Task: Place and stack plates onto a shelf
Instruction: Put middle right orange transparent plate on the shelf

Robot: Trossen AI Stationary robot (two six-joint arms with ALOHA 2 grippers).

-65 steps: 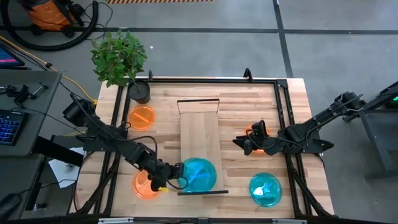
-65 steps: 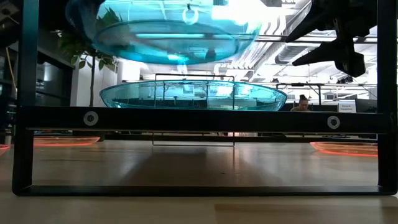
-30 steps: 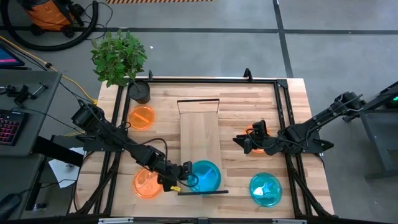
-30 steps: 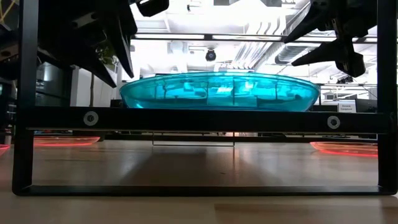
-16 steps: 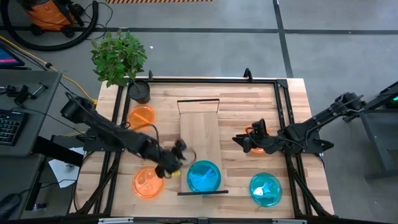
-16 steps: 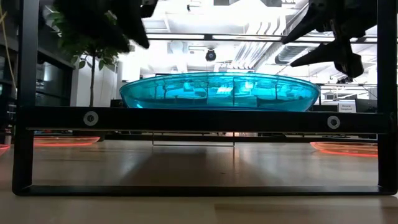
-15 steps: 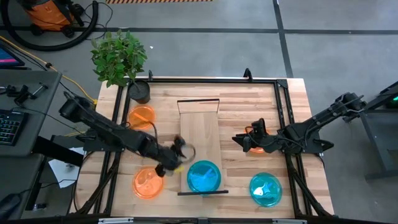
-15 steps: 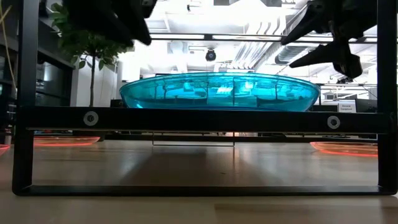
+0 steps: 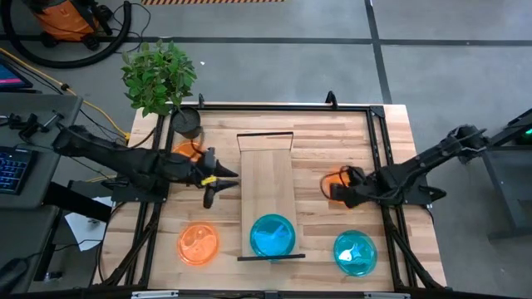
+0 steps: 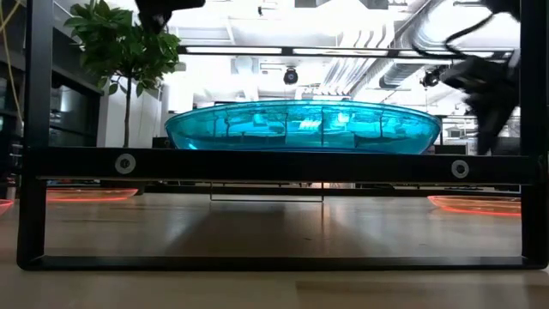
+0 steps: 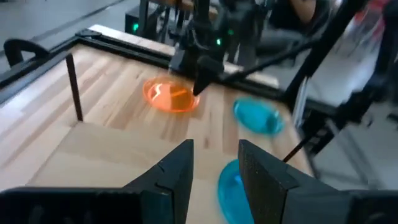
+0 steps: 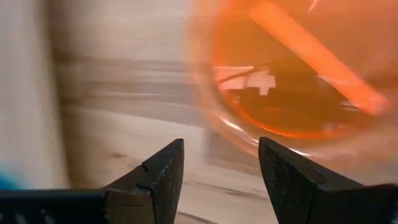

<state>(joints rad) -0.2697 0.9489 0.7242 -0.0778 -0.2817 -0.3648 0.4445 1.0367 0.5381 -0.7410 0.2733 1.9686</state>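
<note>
Two stacked teal plates lie flat on the near end of the light-wood shelf. My left gripper hovers open and empty above the table, left of the shelf. An orange plate rests on the table right of the shelf. My right gripper hangs open above this plate's rim, pointing steeply down and clear of it. A third teal plate lies at the near right, and another orange plate at the near left.
A third orange plate at the far left is partly hidden under my left arm. A potted plant stands at the far left corner. A dark metal frame edges the table. Bare shelf wood stretches beyond the teal plates.
My left gripper has lowered its teal plate onto the one on the shelf and drawn away, rising and swinging toward the table's far left while rolling. My right gripper has tipped downward over the orange plate and sunk a little.
</note>
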